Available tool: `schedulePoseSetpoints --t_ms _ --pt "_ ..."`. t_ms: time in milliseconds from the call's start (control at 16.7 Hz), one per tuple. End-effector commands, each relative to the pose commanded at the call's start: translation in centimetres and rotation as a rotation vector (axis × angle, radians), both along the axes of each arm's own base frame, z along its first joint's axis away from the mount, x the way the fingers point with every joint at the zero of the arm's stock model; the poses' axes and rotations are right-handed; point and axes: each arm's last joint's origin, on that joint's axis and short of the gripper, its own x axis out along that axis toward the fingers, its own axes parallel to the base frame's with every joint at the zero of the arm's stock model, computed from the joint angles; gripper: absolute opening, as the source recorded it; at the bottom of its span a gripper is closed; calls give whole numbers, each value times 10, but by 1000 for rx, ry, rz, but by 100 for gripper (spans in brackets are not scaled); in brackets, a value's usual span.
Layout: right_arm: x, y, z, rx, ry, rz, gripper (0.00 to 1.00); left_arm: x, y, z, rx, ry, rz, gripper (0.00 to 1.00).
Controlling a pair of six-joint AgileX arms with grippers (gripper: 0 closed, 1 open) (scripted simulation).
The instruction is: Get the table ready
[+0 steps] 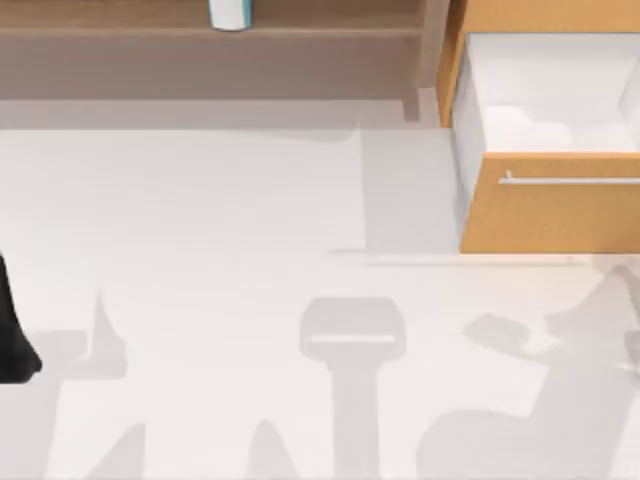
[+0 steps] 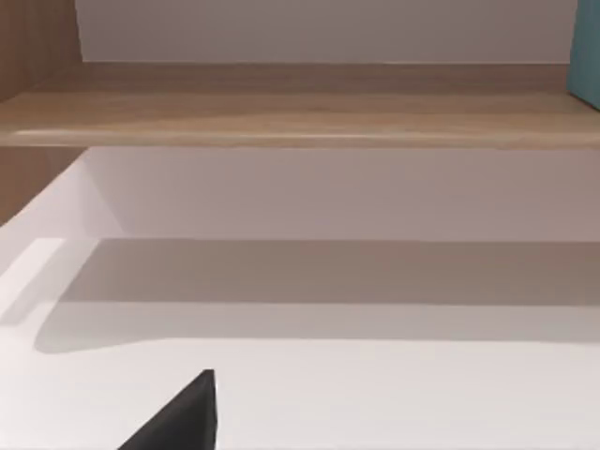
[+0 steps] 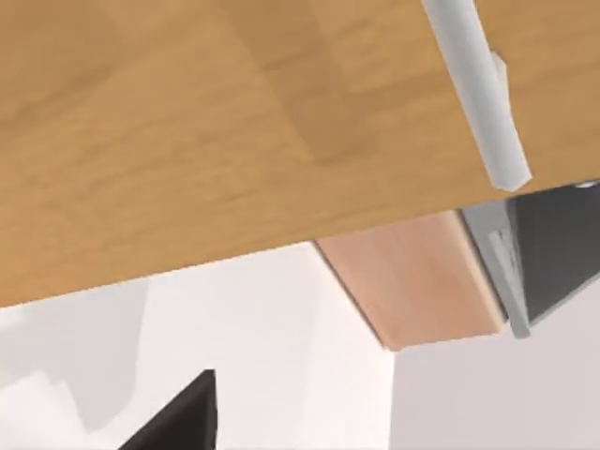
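The white table (image 1: 220,230) spreads across the top view, with arm shadows lying on its near half. A black part of my left arm (image 1: 12,335) shows at the table's left edge. In the left wrist view a dark bit of my left gripper (image 2: 183,420) hangs over the white top, facing the shelf. In the right wrist view a dark bit of my right gripper (image 3: 178,420) is close in front of the drawer front (image 3: 234,122) and its silver bar handle (image 3: 478,94).
A long brown wooden shelf (image 1: 130,30) runs along the back, with a white and teal object (image 1: 228,12) standing on it. At the back right an orange-wood cabinet has its drawer (image 1: 550,200) pulled out, showing its white inside (image 1: 545,90).
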Motion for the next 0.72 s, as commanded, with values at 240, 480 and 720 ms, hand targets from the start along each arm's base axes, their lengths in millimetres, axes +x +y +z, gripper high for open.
schedulePoseSetpoints --t_ms 240,480,720 --pt "-8 26 -9 -172 -105 109 100 0 0 0 0 0 0 100" --pt "-15 53 -19 -303 -173 229 100 0 0 0 0 0 0 100" --pt "-20 75 -27 -389 -225 333 100 0 0 0 0 0 0 100"
